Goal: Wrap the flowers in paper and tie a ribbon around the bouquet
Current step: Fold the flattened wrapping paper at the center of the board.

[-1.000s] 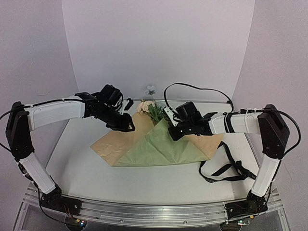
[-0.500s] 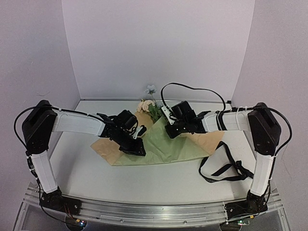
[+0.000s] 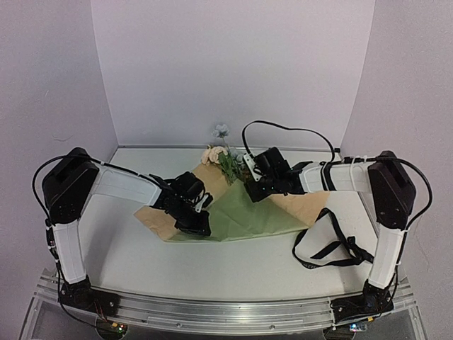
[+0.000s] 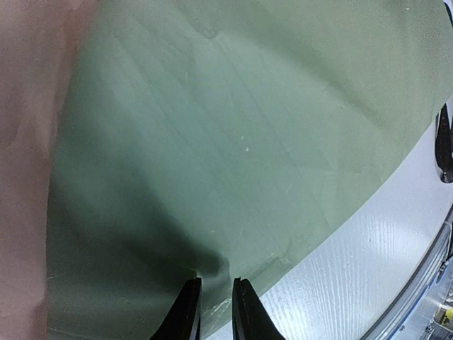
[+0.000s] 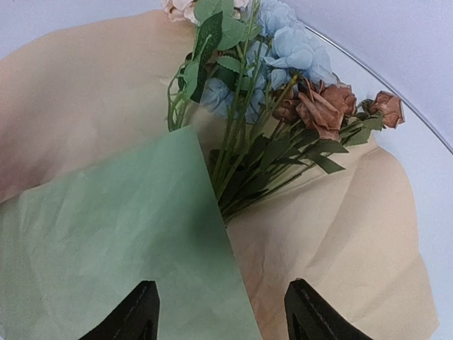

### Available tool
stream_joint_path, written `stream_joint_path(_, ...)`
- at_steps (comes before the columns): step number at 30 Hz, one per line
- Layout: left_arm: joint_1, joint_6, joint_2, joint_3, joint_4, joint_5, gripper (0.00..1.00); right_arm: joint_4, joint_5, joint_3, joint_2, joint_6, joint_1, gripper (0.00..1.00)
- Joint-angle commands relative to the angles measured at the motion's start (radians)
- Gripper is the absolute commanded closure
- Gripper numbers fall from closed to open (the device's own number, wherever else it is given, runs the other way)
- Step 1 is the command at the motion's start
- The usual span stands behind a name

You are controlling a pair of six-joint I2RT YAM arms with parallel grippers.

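Observation:
The paper [image 3: 248, 216] lies on the table with its olive-green side folded over the middle and tan reverse showing on both sides. The flowers [image 3: 216, 157] poke out at its far end; in the right wrist view, blue and rust blooms [image 5: 283, 57] and green stems disappear under the green flap [image 5: 106, 234]. My right gripper [image 5: 221, 283] hovers wide open over the flap's edge, holding nothing. My left gripper [image 4: 212, 283] is low over the paper's [image 4: 212, 142] near edge, its fingers only a narrow gap apart. The ribbon [image 3: 333, 249] lies looped to the right of the paper.
White walls close in the back and both sides. A metal rail [image 3: 226, 308] runs along the table's near edge. A black cable [image 3: 283, 131] arcs above my right wrist. Bare white table [image 4: 368, 269] shows just past the paper's near edge.
My left arm swung from the back left down to the paper's near edge, its jaws narrowing. My right gripper opened and let go of the green flap.

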Motion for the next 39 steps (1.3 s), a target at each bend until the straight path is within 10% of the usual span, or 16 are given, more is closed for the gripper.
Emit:
stream_joint_path(1, 0.015, -0.001, 0.008, -0.012, 0.021, -0.038, 0.82, -0.111, 0.04, 0.027, -0.116, 0.025, -0.005, 0.34)
stream_joint_path(11, 0.08, 0.028, 0.008, -0.045, 0.018, -0.029, 0.83, -0.471, -0.067, -0.018, -0.293, 0.426, 0.003, 0.34)
stream_joint_path(27, 0.105, 0.051, -0.032, -0.06, 0.017, 0.0, 0.82, -0.266, -0.039, -0.357, -0.39, 0.925, 0.095, 0.58)
stream_joint_path(39, 0.105, 0.065, -0.045, -0.084, 0.027, 0.009, 0.82, -0.063, -0.151, -0.222, -0.162, 1.016, 0.171, 0.7)
